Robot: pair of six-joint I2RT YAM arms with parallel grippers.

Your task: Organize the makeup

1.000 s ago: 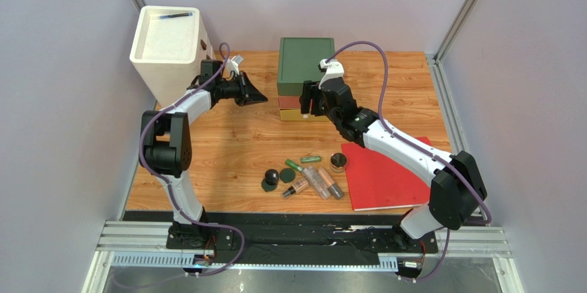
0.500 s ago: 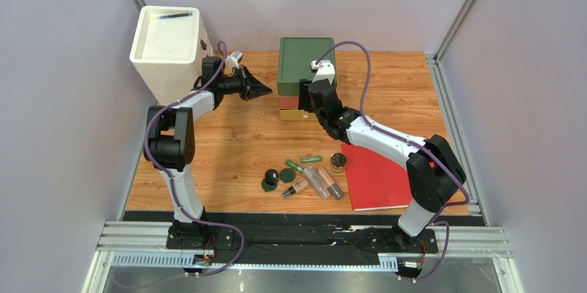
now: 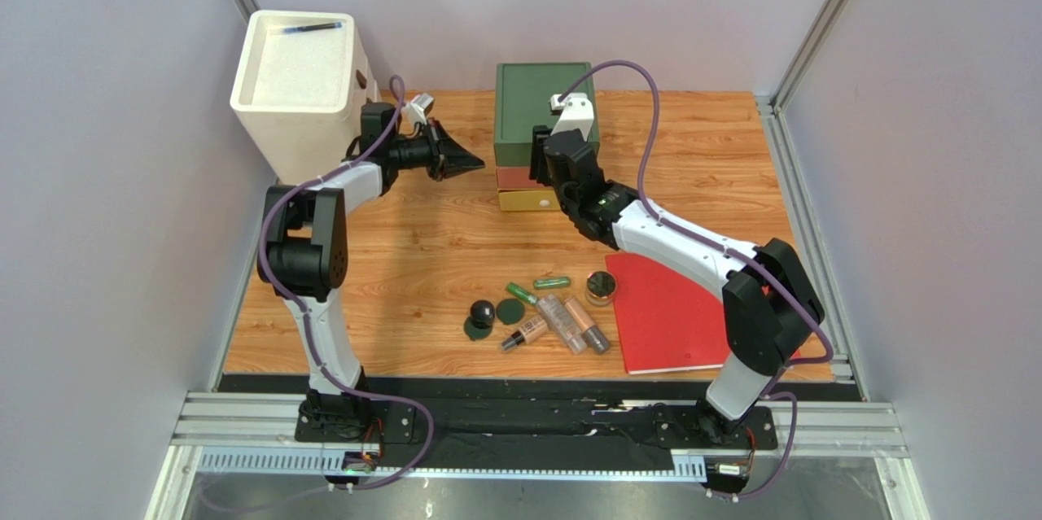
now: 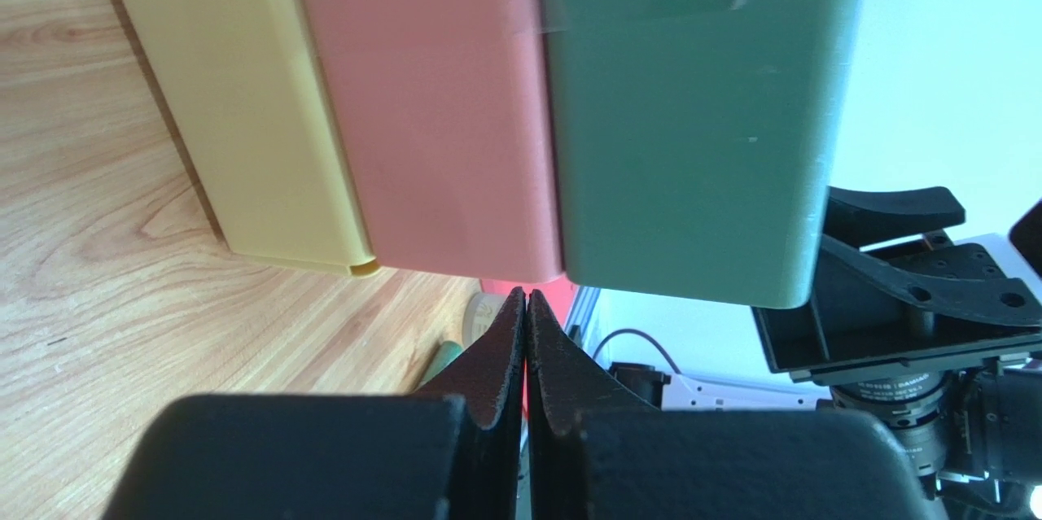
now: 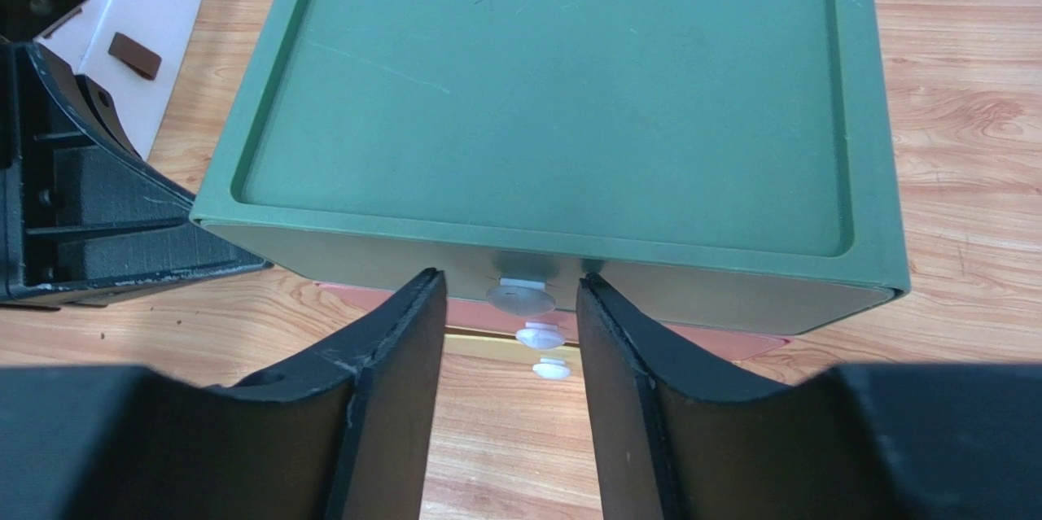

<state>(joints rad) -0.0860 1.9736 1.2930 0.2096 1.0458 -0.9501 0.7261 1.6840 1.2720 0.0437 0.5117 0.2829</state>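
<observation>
Nearest the arm bases, loose on the table (image 3: 404, 239): the makeup, bunched just left of a red book (image 3: 679, 319). A black ball (image 3: 484, 309) beside two dark green compacts (image 3: 477, 328), two slim green tubes (image 3: 552, 282), three small bottles (image 3: 565, 322) lying on their sides, a round jar (image 3: 599, 288) at the book's corner. None of it in either gripper, none of it put away yet.

Further back, a stack of drawers (image 3: 538, 117), green over pink over yellow, all closed as far as can be seen. At its front, the right gripper (image 5: 508, 291), jaws parted and set one to each side of the small white knob (image 5: 520, 293) on the green top drawer (image 5: 563, 68); close to the knob, not visibly pressing on it, nothing held. At the stack's left side, the left gripper (image 4: 525, 296), jaws pressed together on nothing, tip near the stack's lower corner; touching or just apart, cannot tell.

Looks like opening the top drawer ahead of any picking. Hinges on the knob lying straight ahead between the right fingers, with the drawer's travel running from the back wall toward the bases: likely a squeeze on the knob, then a pull along that line. Right arm plainly the better placed one.

Furthest back, at the left, a white box (image 3: 300, 75)
</observation>
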